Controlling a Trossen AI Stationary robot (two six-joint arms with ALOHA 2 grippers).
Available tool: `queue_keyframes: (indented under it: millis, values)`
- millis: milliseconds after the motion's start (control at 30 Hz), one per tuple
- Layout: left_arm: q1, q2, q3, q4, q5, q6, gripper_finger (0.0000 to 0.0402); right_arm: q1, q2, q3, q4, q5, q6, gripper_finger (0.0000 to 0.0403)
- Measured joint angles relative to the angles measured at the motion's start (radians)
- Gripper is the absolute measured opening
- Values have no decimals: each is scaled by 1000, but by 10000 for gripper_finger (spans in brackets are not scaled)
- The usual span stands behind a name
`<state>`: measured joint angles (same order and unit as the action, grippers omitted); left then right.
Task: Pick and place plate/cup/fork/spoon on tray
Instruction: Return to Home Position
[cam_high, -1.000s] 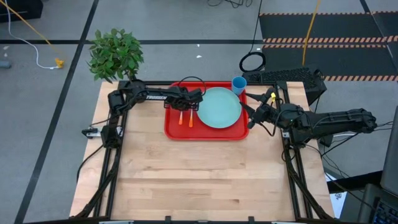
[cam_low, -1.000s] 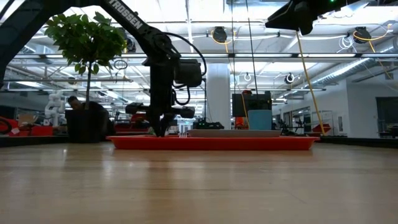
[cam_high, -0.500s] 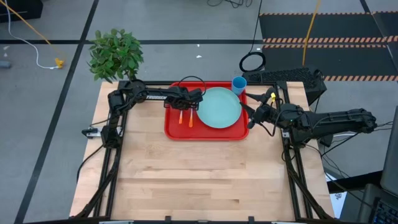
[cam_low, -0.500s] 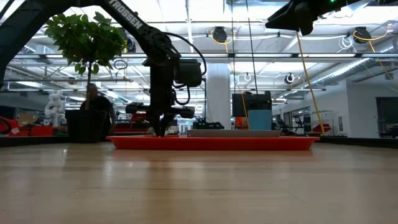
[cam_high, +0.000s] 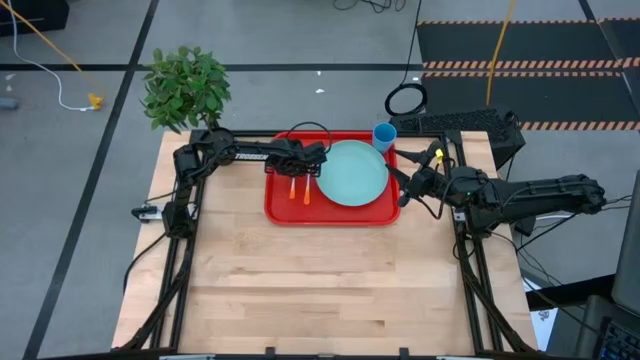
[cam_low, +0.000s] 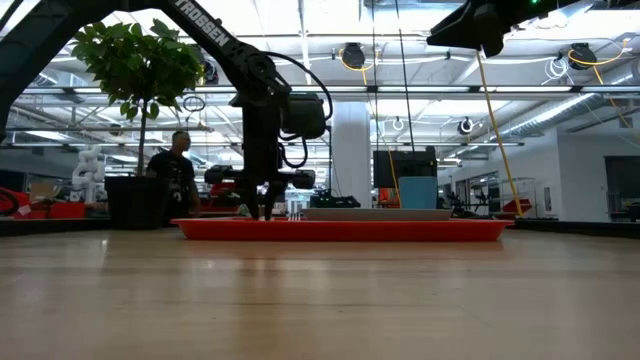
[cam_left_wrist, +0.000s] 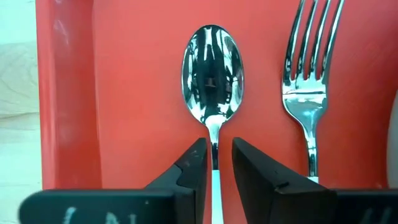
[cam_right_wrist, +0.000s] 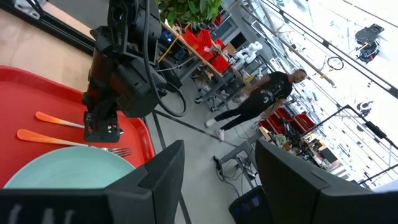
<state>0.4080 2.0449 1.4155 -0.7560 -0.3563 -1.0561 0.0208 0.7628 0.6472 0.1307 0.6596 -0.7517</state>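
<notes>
Left gripper (cam_left_wrist: 214, 146), fingers barely parted, straddles the neck of the spoon (cam_left_wrist: 212, 74) without pinching it. The spoon lies on the red tray (cam_left_wrist: 124, 93), the fork (cam_left_wrist: 309, 93) just beside. Beyond sit the teal plate (cam_high: 352, 172) and, at the tray's far corner, the blue cup (cam_high: 384, 134). Right gripper (cam_right_wrist: 219, 144) hangs wide open, empty, beside the tray.

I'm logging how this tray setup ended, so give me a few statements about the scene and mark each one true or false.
1. The spoon and the fork lie side by side on the tray. True.
2. The plate sits on the bare table. False: it lies on the tray, right of the fork.
3. The left claw holds the spoon up in the air. False: the spoon lies flat on the tray, with the open claw straddling its handle.
4. The right claw is open, beside the tray's right edge. True.
5. The cup lies on the plate. False: it stands upright at the tray's far right corner.
</notes>
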Motion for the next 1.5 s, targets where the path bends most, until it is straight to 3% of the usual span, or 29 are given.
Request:
queue_keyframes:
  millis: [267,500,767,967,1067,1167,1333,1500]
  values:
    - [-2,-23,1,0,3,41,68,0,0,0,0,-1,1,191]
    - [-50,-129,16,-43,-51,117,39,0,0,0,0,-2,25,191]
    - [-186,-299,17,-54,-198,358,4,-1,0,0,-31,-7,115,191]
    - [-237,-386,-31,-57,-305,628,21,-2,0,0,-73,-10,241,176]
    - [-232,-418,-95,-52,-363,678,21,-2,1,0,-81,-11,322,153]
    - [-207,-462,-162,-53,-364,693,11,-2,1,0,-115,-40,442,124]
    - [-179,-544,-222,-38,-273,734,7,-2,1,-49,-80,-149,522,77]
    - [-273,-597,-316,13,-205,747,12,0,-11,-134,-70,-304,587,41]
